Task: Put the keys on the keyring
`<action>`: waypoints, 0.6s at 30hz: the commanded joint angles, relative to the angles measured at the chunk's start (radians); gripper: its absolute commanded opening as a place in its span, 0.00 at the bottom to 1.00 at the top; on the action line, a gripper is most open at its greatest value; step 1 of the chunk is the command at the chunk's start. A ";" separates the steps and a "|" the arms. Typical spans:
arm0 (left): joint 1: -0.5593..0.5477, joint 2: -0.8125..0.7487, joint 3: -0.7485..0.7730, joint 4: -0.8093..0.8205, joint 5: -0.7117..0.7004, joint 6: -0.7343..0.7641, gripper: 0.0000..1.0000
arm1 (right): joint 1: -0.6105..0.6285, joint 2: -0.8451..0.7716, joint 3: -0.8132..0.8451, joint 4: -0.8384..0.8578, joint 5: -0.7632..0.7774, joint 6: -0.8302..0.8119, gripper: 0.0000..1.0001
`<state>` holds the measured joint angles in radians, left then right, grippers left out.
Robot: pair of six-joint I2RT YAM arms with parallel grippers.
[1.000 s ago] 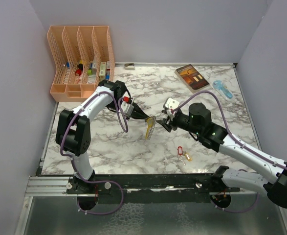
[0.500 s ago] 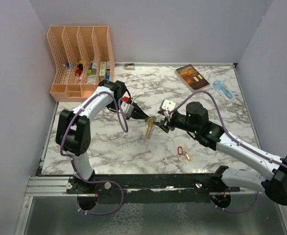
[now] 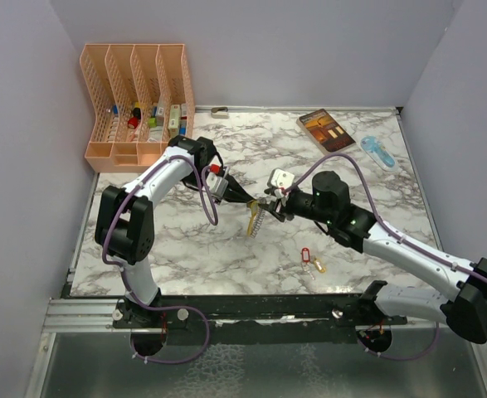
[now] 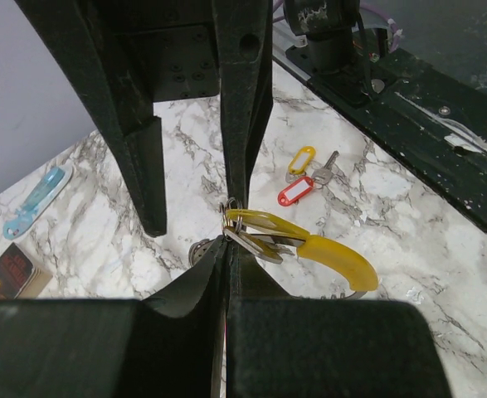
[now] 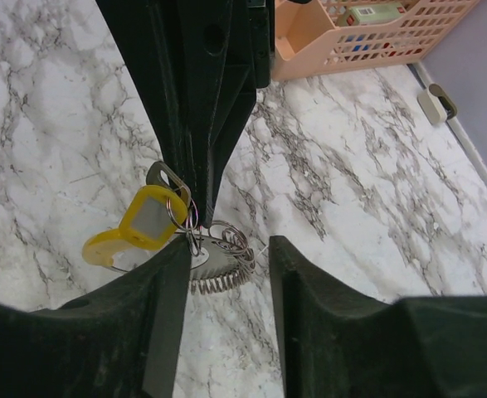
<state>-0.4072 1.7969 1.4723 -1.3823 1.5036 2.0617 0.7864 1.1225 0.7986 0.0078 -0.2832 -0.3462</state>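
Note:
My left gripper (image 3: 245, 199) is shut on the keyring (image 3: 255, 219) and holds it above the table's middle. In the left wrist view the shut fingertips (image 4: 227, 242) pinch its small rings, and the curved yellow segment (image 4: 336, 259) hangs to the right. In the right wrist view a key with a yellow tag (image 5: 148, 217) hangs on the ring next to a silvery coil (image 5: 220, 279). My right gripper (image 3: 270, 207) is open, its jaws either side of the coil (image 5: 229, 249), the left finger touching the rings. Two loose keys, red tag (image 3: 304, 253) and orange tag (image 3: 318, 267), lie nearer the front.
An orange file organizer (image 3: 139, 91) stands at the back left. A book (image 3: 326, 131) and a blue plastic object (image 3: 378, 152) lie at the back right. A small grey item (image 3: 220, 111) sits at the back edge. The loose keys also show in the left wrist view (image 4: 299, 178).
My right gripper has moved left, closing in on the keyring held by my left gripper. The left arm and the loose keys have not moved.

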 commanded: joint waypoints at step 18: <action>-0.004 -0.027 0.002 -0.024 0.177 0.138 0.00 | 0.006 0.029 0.038 0.041 -0.059 0.001 0.21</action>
<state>-0.4072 1.7969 1.4723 -1.3823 1.5040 2.0613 0.7864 1.1385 0.7998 0.0090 -0.3088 -0.3454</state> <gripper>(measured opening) 0.009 0.233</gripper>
